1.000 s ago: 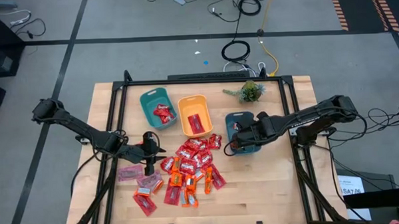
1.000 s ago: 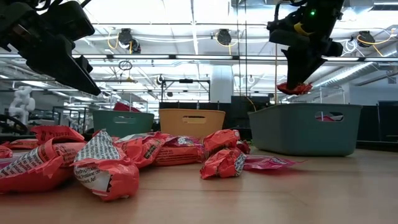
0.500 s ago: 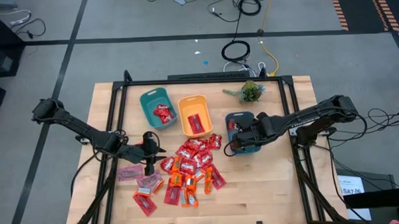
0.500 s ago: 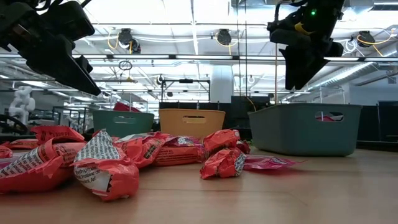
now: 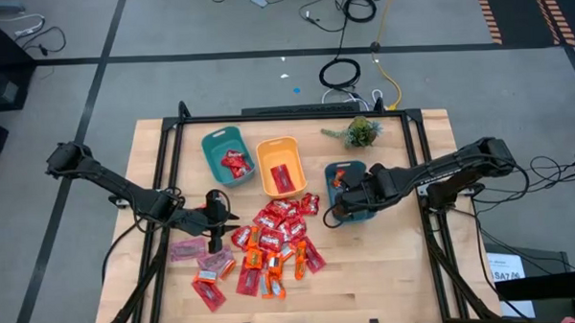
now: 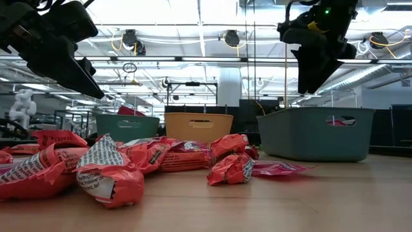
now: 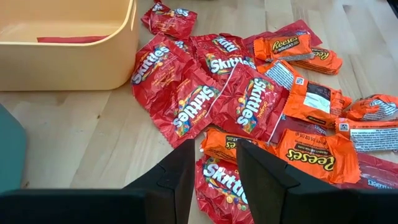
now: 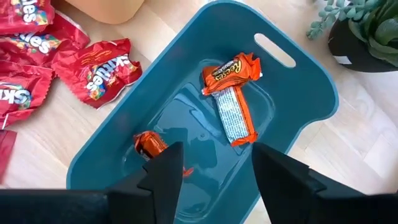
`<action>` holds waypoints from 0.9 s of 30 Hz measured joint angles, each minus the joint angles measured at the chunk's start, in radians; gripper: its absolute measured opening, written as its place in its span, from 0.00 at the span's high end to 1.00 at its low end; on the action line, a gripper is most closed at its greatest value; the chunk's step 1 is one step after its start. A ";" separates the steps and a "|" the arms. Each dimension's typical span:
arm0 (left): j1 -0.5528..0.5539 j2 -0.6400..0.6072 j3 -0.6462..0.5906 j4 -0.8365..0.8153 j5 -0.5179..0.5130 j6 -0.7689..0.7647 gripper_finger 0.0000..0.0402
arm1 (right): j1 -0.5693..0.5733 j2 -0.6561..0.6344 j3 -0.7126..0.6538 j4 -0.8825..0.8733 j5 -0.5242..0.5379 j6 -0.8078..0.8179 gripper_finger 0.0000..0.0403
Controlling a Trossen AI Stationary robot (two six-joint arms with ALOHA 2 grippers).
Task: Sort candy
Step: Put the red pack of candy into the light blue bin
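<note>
the right gripper (image 8: pixel 214 163) hangs over the near teal bin (image 8: pixel 298 118), jaws apart and empty, so a drop-off looks just done; three orange candies (image 8: pixel 231 93) lie inside it. the next move, i judge, is to swing back to the pile (image 5: pixel 276 243) on the table and pick another piece, matching it to its bin. the left gripper (image 7: pixel 212 171) hovers low over the pile's left edge, fingers slightly parted, holding nothing. the orange bin (image 5: pixel 280 165) holds red candy, and the far teal bin (image 5: pixel 225 154) holds several red ones. a few pink packets (image 5: pixel 187 248) lie left of the pile. a plant (image 5: pixel 361 132) stands behind the bins.
</note>
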 joint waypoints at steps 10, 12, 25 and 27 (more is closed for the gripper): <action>0.000 0.000 0.000 0.000 0.000 0.003 0.68 | 0.146 -0.078 0.000 0.000 0.079 0.082 0.55; 0.000 0.000 0.000 0.001 0.000 0.003 0.68 | 0.186 -0.101 0.000 0.000 0.101 0.084 0.55; 0.000 0.000 0.000 -0.001 -0.001 0.004 0.68 | 0.414 -0.210 -0.108 0.118 0.238 -0.002 0.55; 0.000 0.000 0.000 -0.001 -0.001 0.004 0.68 | 0.417 -0.247 -0.180 0.193 0.231 -0.002 0.55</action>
